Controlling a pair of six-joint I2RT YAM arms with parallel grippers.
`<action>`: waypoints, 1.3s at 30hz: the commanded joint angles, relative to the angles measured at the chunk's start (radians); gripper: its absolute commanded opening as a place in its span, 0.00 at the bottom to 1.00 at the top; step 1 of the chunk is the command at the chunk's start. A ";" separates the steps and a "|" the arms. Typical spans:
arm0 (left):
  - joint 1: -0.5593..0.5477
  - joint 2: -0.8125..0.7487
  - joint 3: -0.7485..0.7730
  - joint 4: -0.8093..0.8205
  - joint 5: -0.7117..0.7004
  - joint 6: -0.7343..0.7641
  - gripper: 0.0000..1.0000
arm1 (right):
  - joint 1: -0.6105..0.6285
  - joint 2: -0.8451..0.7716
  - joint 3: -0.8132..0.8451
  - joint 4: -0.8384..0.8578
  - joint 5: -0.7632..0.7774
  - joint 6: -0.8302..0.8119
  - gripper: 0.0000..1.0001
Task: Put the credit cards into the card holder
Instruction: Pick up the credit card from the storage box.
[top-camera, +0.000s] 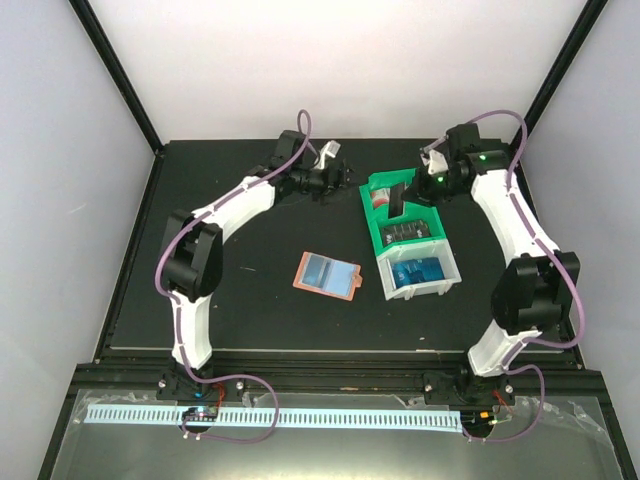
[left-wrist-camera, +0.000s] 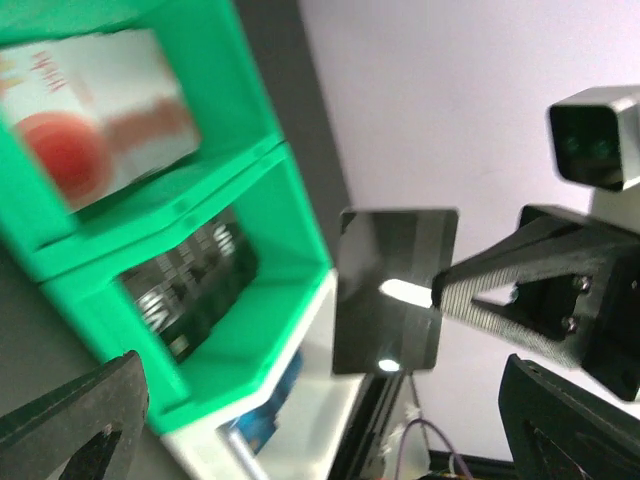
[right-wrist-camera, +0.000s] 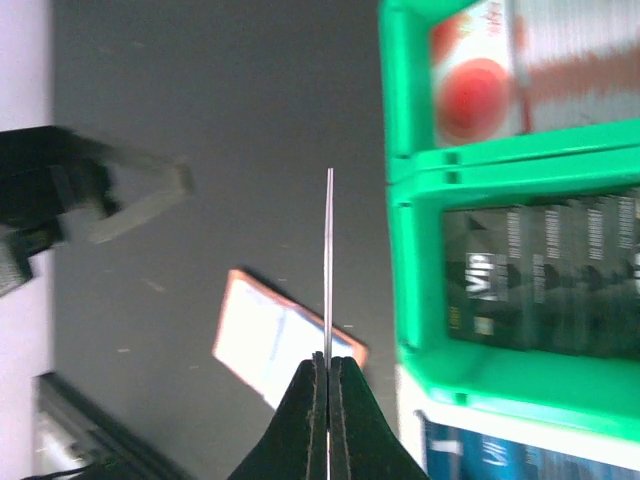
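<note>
Card in transit: the right end effector (right-wrist-camera: 328, 372) pinches a dark card (left-wrist-camera: 395, 290) by one edge, jaws closed flat on the plastic, and holds it upright in the air close to the far end of the green-and-white tray (top-camera: 368, 220). The left end effector (top-camera: 335, 178) hovers nearby with its jaws spread wide and nothing between them, looking onto the card's broad side. The card holder (top-camera: 327, 273) lies flat on the black surface (top-camera: 230, 260) nearer the arm bases, well apart from both end effectors. Pale, bluish areas show on its face; whether any card is tucked in or resting on top there cannot be told. A red-and-white card (right-wrist-camera: 500, 80), dark cards (right-wrist-camera: 540, 290) and blue cards (right-wrist-camera: 520, 462) sit in separate compartments of the tray. The step in hand looks like carrying the lifted card to the holder, possibly by way of a handover. To do it well, the grip should sit near the card's edge so the free end can lead. The card should be tilted toward flat and lined up with the holder's opening, and the other arm should steady the light holder so it does not slide.
</note>
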 joint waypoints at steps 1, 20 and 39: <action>-0.038 0.064 0.108 0.196 0.094 -0.157 0.98 | -0.016 -0.052 -0.022 0.094 -0.256 0.076 0.01; -0.047 0.027 -0.078 0.749 0.235 -0.686 0.66 | -0.046 -0.113 -0.148 0.432 -0.536 0.336 0.01; -0.049 0.033 -0.051 0.858 0.285 -0.757 0.06 | -0.050 -0.107 -0.145 0.517 -0.599 0.374 0.09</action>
